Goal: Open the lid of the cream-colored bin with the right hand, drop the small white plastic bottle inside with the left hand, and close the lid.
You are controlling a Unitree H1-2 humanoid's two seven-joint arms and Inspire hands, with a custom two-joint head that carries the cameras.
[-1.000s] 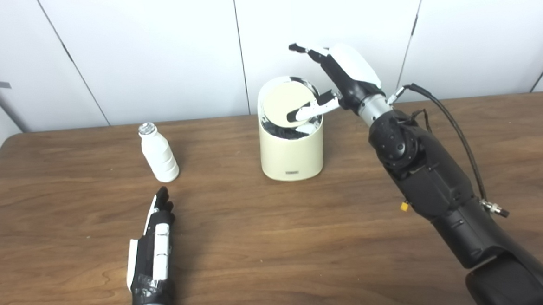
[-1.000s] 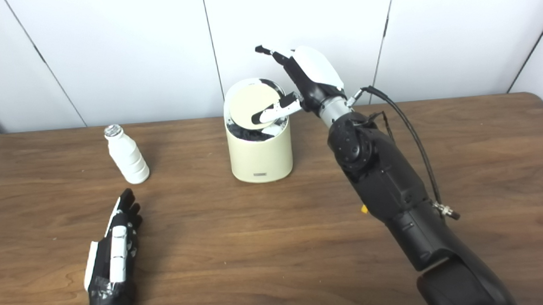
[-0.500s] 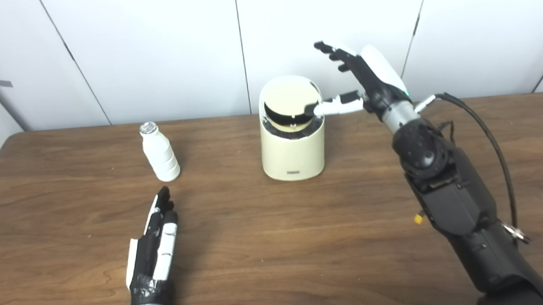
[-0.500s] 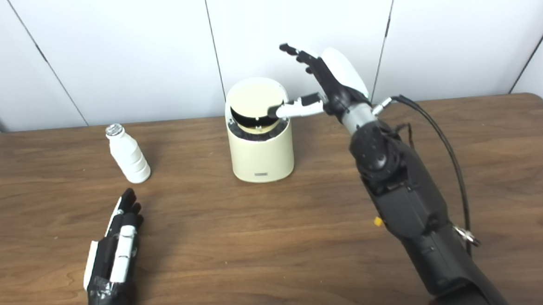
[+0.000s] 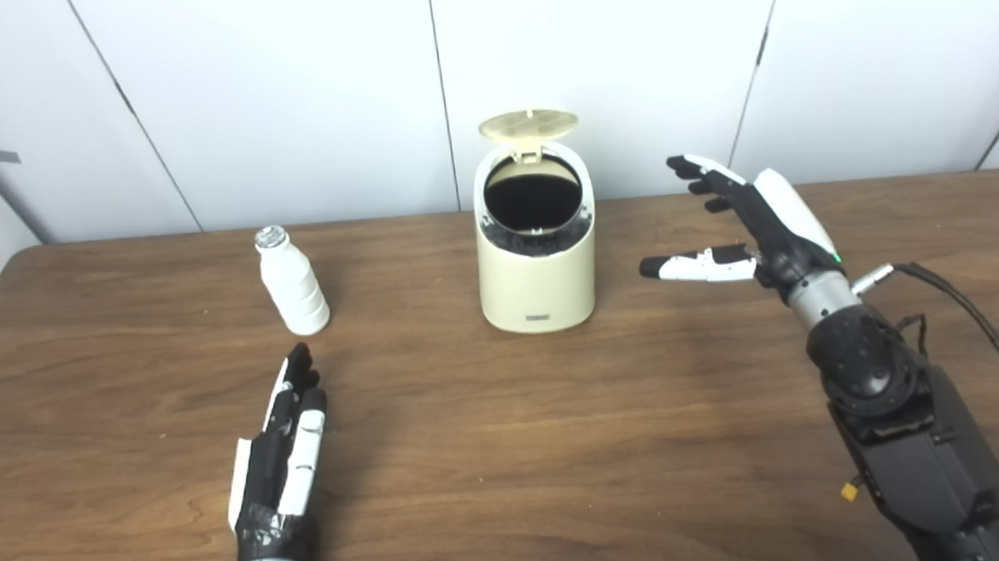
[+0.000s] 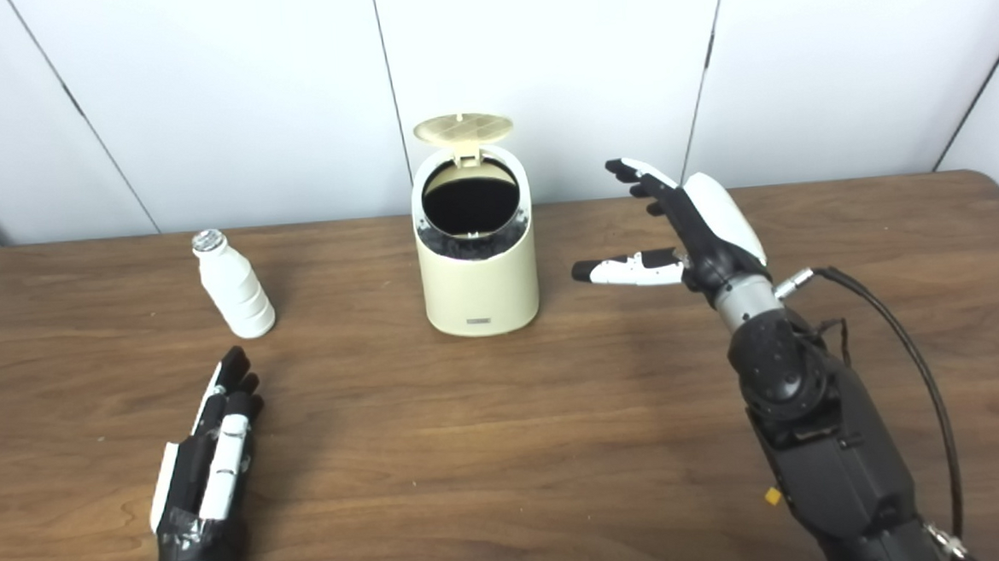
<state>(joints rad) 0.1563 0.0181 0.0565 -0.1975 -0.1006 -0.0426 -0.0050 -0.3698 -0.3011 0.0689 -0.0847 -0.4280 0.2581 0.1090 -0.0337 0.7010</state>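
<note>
The cream-colored bin (image 5: pixel 538 287) stands at the middle back of the table with its round lid (image 5: pixel 529 124) flipped up behind the dark opening. A small white plastic bottle (image 5: pixel 293 283) with a clear cap stands upright to the bin's left. My right hand (image 5: pixel 753 229) hovers open to the right of the bin, apart from it, fingers spread and thumb pointing at the bin. My left hand (image 5: pixel 282 446) is held open above the table, in front of the bottle and not touching it.
The brown wooden table (image 5: pixel 508 451) runs wide around both hands. White wall panels (image 5: pixel 285 95) close off the back edge right behind the bin. A black cable (image 5: pixel 981 332) loops beside my right forearm.
The lid has swung up from tilted over the opening to fully raised. My right hand has drawn back from the lid, down and to the right. The left hand and bottle stayed put.
</note>
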